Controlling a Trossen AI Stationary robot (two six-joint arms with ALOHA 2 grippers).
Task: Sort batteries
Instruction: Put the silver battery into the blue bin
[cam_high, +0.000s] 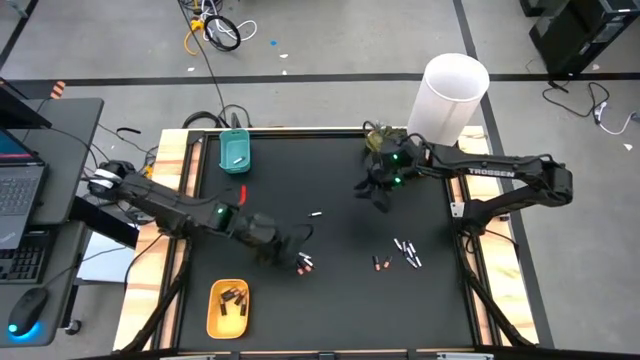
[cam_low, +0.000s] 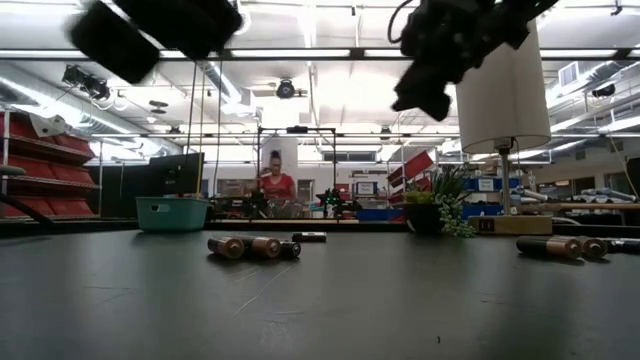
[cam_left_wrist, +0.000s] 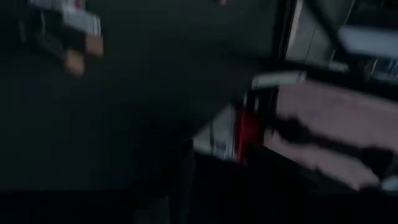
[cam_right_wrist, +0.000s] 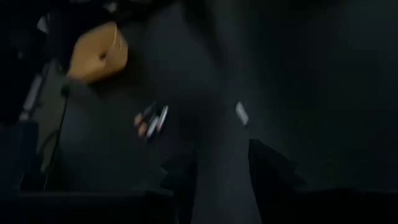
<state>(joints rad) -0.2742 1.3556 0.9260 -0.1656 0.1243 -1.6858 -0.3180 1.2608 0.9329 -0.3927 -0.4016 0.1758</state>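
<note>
Dark batteries (cam_high: 304, 264) just beside left gripper (cam_high: 296, 240), touching unclear

Workshop: red shelving (cam_low: 45, 160), ceiling strip lights (cam_low: 330, 55)

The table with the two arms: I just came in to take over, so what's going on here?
Two arms are sorting batteries. The left pincer hovers by three batteries near the yellow tray, which already holds several. The right pincer hangs over the mat's far side, nothing visibly held. A loose cluster waits; the teal tray looks empty.
</note>
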